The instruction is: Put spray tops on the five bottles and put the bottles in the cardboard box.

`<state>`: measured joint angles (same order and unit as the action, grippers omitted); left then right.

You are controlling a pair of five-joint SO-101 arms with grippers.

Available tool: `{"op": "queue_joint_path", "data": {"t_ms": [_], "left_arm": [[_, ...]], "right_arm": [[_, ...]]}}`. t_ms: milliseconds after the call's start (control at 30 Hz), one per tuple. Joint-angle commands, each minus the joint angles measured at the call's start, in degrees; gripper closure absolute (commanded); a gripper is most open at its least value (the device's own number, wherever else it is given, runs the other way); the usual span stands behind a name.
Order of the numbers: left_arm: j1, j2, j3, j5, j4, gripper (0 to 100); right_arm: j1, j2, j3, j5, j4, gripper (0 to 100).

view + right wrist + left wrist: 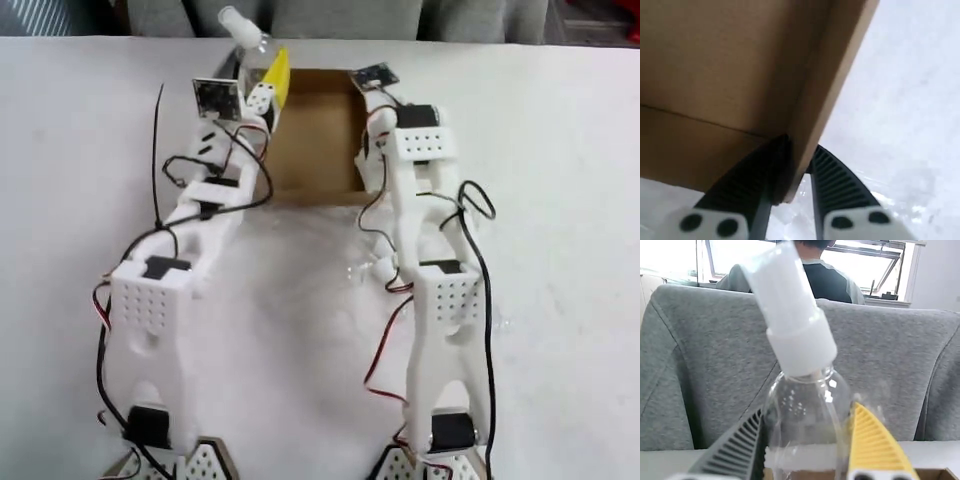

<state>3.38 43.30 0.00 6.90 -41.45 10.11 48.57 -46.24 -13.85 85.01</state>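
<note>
On the white surface (pixel 560 150), the box (pixel 320 130) lies between my two arms. What I see of its floor is plain cardboard, so I judge no bottle packed yet. My right end effector (pixel 800 150) pinches the box's side wall. My left end effector (pixel 805 455) clamps a clear bottle (pixel 805 410), tilted by the box's far corner, with its spray top (pixel 790 315) already on. It needs lowering in, and I reckon four more remain.

No legible text, label or number anywhere
</note>
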Motion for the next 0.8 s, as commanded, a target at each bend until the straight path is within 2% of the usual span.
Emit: {"op": "queue_joint_path", "data": {"t_ms": [0, 133, 567, 767], "left_arm": [[-0.66, -1.1, -2.11, -0.44, 0.18, 98], [-0.48, -1.1, -2.11, -0.44, 0.18, 98], [-0.4, -1.01, -2.02, -0.88, 0.26, 98], [-0.4, -0.92, -2.02, -0.88, 0.26, 98]], "right_arm": [[0.84, -3.47, -0.35, 5.1, 4.88, 98.1], [0.92, -3.47, -0.35, 5.1, 8.84, 98.1], [0.75, -4.18, -0.26, 1.76, 12.18, 98.1], [1.89, -10.59, 9.14, 1.76, 10.24, 98.1]]}}
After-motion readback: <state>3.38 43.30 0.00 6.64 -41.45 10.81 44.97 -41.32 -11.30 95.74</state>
